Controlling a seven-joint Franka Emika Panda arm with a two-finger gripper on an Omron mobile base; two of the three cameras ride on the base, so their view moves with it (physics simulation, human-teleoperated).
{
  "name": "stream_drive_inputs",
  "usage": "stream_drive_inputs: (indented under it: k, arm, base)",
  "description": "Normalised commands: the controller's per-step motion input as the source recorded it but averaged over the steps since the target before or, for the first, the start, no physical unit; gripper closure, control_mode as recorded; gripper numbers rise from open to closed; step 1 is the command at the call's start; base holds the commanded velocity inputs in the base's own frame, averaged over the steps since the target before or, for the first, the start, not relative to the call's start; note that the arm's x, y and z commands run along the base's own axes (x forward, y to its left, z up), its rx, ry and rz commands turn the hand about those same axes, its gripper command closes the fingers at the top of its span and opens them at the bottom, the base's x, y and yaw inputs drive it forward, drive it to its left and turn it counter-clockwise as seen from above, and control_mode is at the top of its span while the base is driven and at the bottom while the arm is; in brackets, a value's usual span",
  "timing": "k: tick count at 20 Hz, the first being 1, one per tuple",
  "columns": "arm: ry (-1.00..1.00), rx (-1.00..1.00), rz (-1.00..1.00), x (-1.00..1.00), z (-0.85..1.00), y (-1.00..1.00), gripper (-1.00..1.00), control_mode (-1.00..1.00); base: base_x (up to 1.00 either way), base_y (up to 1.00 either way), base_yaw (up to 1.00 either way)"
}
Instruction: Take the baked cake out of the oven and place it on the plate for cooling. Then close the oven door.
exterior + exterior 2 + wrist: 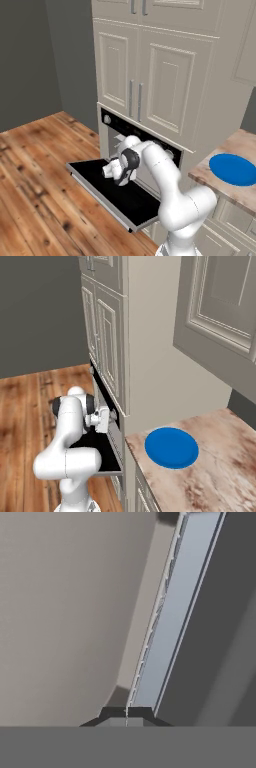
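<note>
Gripper [126, 712] clenched, nothing between its tips, poised over the lowered oven door [107, 192] at the oven [145, 137] mouth. You can't locate the cake. Blue plate [171, 447] waits right, on the tabletop [220, 466], ready for it.

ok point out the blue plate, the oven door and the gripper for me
plate [171, 447], right base view, middle of the disc
oven door [107, 192], left base view, bare black glass
gripper [126, 712], hand view, between the shut fingertips
</note>
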Motion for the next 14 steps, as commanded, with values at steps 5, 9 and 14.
stream_drive_inputs:
  k: [5, 9, 14]
  arm:
    - [0.0, 0.0, 0.0, -0.09, 0.0, 0.08, -1.0, -1.0]
    - [0.0, 0.0, -0.01, -0.17, 0.0, 0.02, -1.0, -1.0]
    - [-0.03, 0.0, -0.04, -0.49, 0.0, 0.0, -1.0, -1.0]
  base:
    - [0.0, 0.0, 0.0]
    - [0.0, 0.0, 0.0]
    - [0.0, 0.0, 0.0]
